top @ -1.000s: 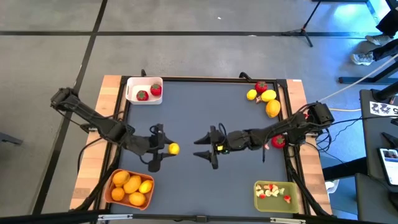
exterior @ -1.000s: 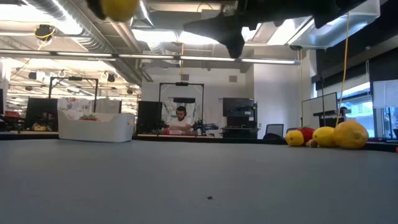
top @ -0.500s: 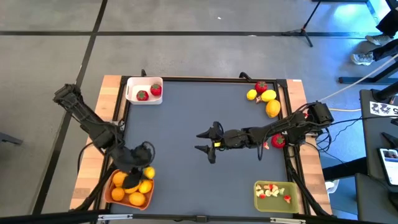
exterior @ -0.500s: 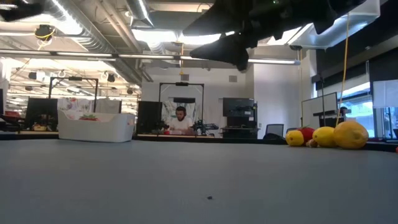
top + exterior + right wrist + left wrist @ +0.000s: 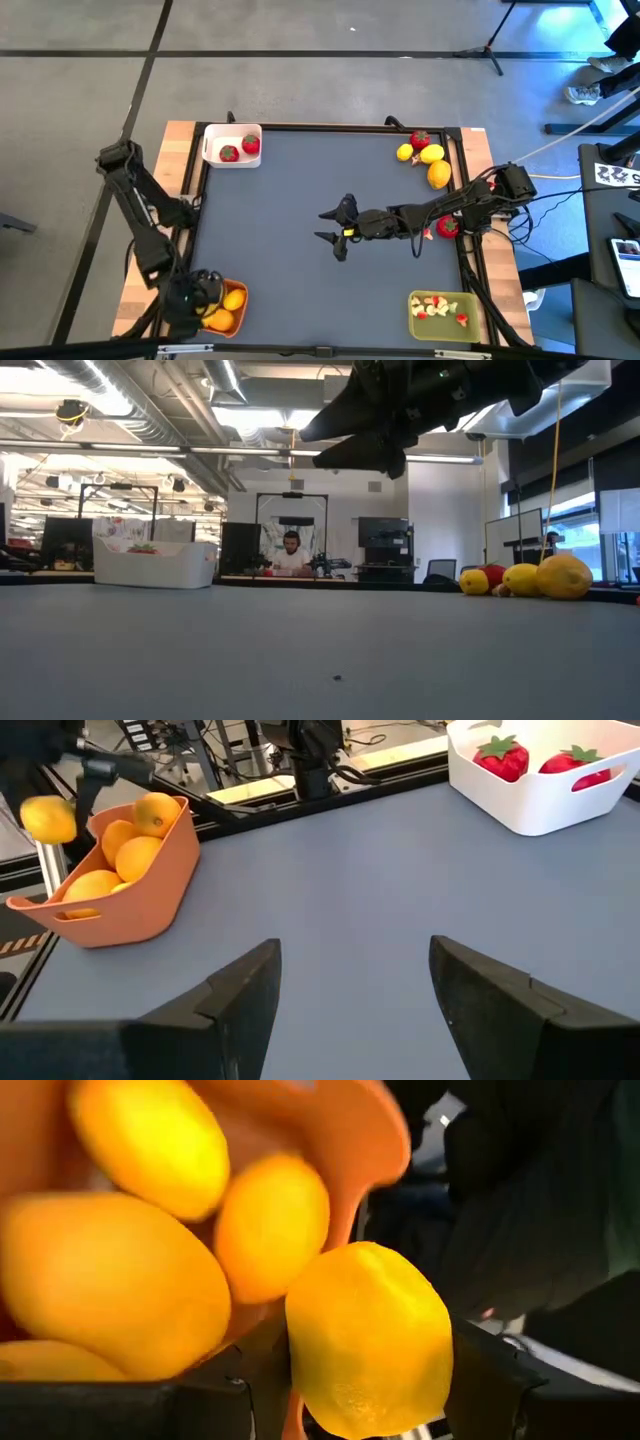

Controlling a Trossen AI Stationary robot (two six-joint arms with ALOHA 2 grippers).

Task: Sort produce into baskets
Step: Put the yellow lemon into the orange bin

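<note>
My left gripper (image 5: 192,296) hangs over the left end of the orange basket (image 5: 222,306) at the table's near left corner, shut on a yellow lemon (image 5: 370,1342). In the right wrist view the lemon (image 5: 47,818) hangs above the basket's rim (image 5: 60,905). Several orange and yellow fruits (image 5: 110,1285) lie in that basket. My right gripper (image 5: 335,228) hovers open over the middle of the table, nothing between its fingers. The white basket (image 5: 232,145) holds two strawberries. Lemons and a strawberry (image 5: 426,155) lie loose at the far right. My left gripper pinches the lemon between its two fingers (image 5: 250,1392), one on each opposite side (image 5: 302,1355). The fingers come from above, slanting down. The lemon is lifted clear, beside and above the orange basket's rim (image 5: 350,1200).
An olive-green basket (image 5: 440,312) with small pale and red bits stands at the near right. One strawberry (image 5: 447,227) lies by the right arm at the table's right edge. In the low view the loose lemons (image 5: 545,577) sit at the right, and people and desks show behind.
My left gripper has swung from mid-table to the near left corner with the lemon, passing over the orange basket to its left end and tipping from nearly level to pointing down. My right gripper has tipped a little downward in place.
</note>
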